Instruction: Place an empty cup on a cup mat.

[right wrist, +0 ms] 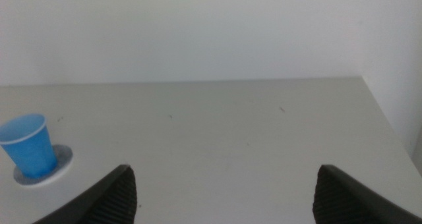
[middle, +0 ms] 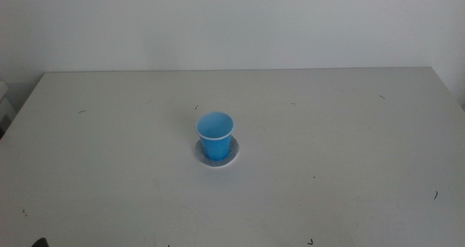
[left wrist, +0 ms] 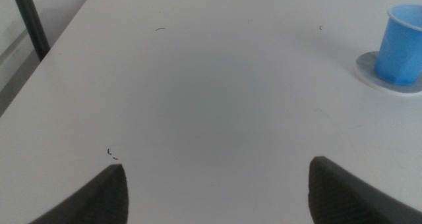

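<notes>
White table (middle: 349,152) carries 1 cup mat (middle: 231,157) near its centre with 1 empty blue cup (middle: 215,135) standing upright on it, while the left gripper (left wrist: 217,184) and right gripper (right wrist: 224,191) both wait well apart from it, jaws spread wide, holding nothing

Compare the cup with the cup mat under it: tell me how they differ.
The cup is bright blue; the cup mat is pale grey with a white edge. The cup stands upright and tapers to its base; the cup mat lies flat on the table. The cup mat's edge shows all round the cup's base, so it is wider there. Both are round. Both grippers, left and right, wait open, away from them.
</notes>
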Tool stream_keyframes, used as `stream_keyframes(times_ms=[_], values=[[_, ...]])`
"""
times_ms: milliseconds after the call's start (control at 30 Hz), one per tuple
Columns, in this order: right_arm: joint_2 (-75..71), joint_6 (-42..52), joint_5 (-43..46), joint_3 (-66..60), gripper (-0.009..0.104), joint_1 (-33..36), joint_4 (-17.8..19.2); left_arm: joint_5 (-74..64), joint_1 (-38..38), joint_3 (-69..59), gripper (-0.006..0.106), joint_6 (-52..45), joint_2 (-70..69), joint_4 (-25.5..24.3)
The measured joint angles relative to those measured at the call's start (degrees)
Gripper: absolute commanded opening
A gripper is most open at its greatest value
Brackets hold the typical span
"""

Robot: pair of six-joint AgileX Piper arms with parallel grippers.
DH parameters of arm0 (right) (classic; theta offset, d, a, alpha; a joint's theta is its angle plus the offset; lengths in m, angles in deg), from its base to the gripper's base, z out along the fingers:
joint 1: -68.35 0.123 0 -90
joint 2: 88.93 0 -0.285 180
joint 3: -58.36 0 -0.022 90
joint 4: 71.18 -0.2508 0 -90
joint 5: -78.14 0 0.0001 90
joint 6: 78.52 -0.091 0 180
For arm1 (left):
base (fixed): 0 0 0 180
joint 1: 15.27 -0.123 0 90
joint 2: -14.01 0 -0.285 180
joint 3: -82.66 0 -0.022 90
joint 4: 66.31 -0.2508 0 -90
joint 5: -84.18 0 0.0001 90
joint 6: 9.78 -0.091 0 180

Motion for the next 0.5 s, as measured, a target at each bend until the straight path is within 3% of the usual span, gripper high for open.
stream_keyframes(times_ms=[167, 500], values=[[-3.7, 0.0, 7.9, -4.8, 0.085, 0.0, 2.4, 0.0, 0.0, 0.0, 0.105, 0.0, 0.0, 0.0], [-10.1, -0.1, 8.5, -13.9, 0.085, 0.0, 2.8, 0.0, 0.0, 0.0, 0.105, 0.0, 0.0, 0.0]])
